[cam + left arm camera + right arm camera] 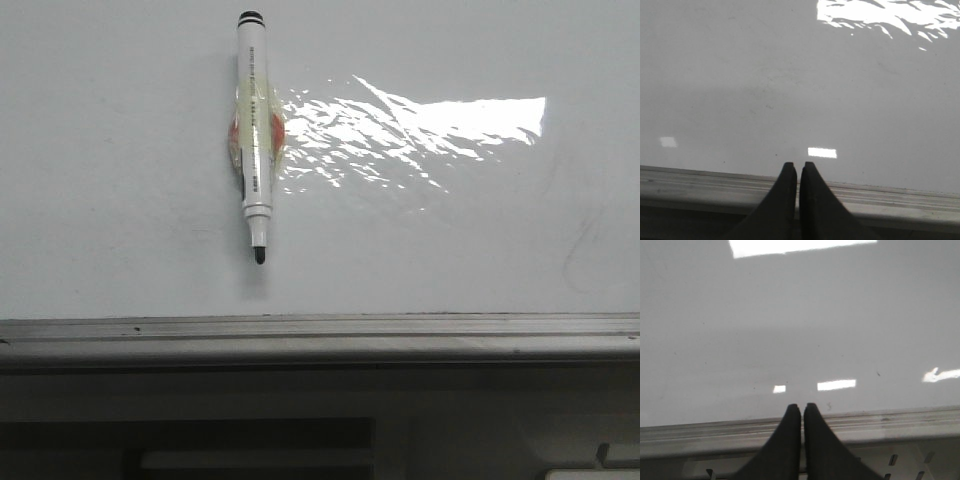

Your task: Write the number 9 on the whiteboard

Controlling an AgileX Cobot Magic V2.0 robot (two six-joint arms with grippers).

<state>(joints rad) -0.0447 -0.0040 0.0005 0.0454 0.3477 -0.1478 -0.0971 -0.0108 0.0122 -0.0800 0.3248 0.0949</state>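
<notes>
The marker [255, 135] lay uncapped on the whiteboard [120, 150], tip toward the grey ledge [320, 335], a clear wad with an orange patch stuck around its barrel, probably to give a better grip. Neither arm held it. The left gripper [798, 167] and right gripper [802, 409] each hung over that ledge with fingers pressed together, empty. No number 9 was drawn; beyond the marker the board showed only glare and faint smudges, so fetching the marker looked first.
</notes>
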